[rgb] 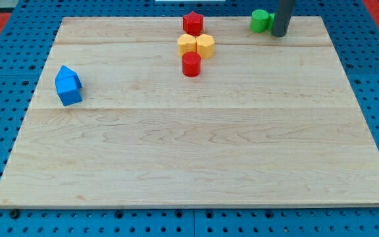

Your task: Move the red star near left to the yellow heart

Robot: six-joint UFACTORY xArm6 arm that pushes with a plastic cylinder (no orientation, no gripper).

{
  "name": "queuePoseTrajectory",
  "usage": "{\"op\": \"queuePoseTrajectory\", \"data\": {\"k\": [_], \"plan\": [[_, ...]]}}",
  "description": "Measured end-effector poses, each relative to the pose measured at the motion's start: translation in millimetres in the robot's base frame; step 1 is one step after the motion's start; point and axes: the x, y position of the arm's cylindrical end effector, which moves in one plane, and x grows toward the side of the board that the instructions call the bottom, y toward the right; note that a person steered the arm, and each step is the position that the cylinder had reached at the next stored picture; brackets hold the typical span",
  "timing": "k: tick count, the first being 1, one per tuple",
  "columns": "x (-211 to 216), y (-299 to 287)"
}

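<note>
The red star [193, 23] sits near the view's top edge of the wooden board [196, 158], just above the yellow heart [187, 45] and slightly to its right. A yellow hexagon [206, 46] touches the heart on its right side. A red cylinder [191, 64] stands just below the heart. My tip [279, 34] is at the view's top right, well to the right of the red star and right next to a green cylinder [261, 20]. The tip is not touching the star.
A blue block [68, 85], possibly two blue pieces pressed together, lies at the view's left side of the board. A blue pegboard [5, 59] surrounds the board.
</note>
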Motion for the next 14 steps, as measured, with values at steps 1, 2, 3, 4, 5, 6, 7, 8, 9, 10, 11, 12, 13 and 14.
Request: {"op": "queuePoseTrajectory", "data": {"k": [1, 2, 3, 4, 5, 6, 7, 8, 9, 10, 11, 12, 13, 14], "plan": [[18.4, -11.1], [49.4, -19.1], [61.0, -19.1], [61.3, -19.1], [61.3, -27.8], [61.3, -58.7], [50.5, -82.3], [32.6, -92.4], [21.3, -92.7], [13.1, -92.3], [0.8, -92.7], [-16.7, -112.3], [-33.5, -142.1], [-44.9, -197.4]]}}
